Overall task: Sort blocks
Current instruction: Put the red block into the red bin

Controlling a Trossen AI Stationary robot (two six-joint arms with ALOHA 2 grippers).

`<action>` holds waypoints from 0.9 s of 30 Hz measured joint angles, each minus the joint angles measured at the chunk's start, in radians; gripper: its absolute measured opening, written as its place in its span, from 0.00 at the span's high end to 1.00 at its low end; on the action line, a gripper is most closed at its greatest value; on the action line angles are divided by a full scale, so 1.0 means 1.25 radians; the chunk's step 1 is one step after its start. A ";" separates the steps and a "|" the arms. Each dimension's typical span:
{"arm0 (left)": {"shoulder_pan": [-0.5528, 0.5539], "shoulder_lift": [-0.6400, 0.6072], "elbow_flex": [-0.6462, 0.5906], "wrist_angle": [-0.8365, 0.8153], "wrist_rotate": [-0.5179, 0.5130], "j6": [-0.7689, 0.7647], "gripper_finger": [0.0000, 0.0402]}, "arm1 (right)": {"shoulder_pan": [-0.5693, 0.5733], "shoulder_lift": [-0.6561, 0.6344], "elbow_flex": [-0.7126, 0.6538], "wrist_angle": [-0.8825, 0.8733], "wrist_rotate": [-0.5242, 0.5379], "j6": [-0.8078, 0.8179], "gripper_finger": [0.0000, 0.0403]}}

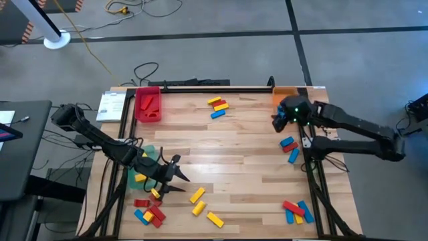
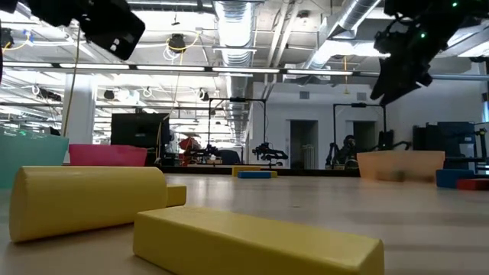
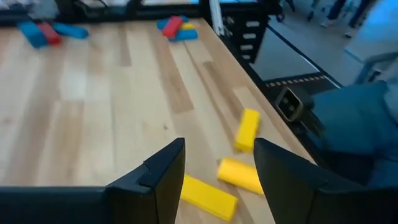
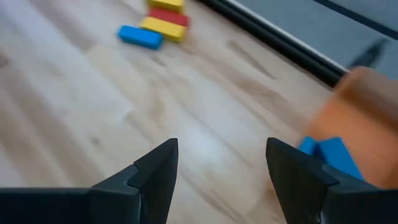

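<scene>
The left gripper (image 1: 179, 179) hovers open and empty near the table's (image 1: 247, 161) front-left corner, beside three yellow blocks (image 1: 196, 196). The right gripper (image 1: 277, 122) hangs open near the orange tray (image 1: 283, 96) at the far-right corner.

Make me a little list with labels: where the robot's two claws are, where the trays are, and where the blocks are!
left claw: left gripper, open and empty, over the table's front left
right claw: right gripper, open and empty, near the orange tray
red tray: red tray, back left, red blocks inside
green tray: green tray, left edge, partly under the left arm
orange tray: back right, a blue block inside
loose blocks: yellow blocks at the front; mixed piles at front left, front right, back middle; blue and red by the right edge
</scene>
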 joint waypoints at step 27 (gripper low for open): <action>-0.161 0.000 0.001 -0.403 0.180 -0.259 0.53 | 0.445 0.171 0.001 0.227 -0.001 0.063 0.37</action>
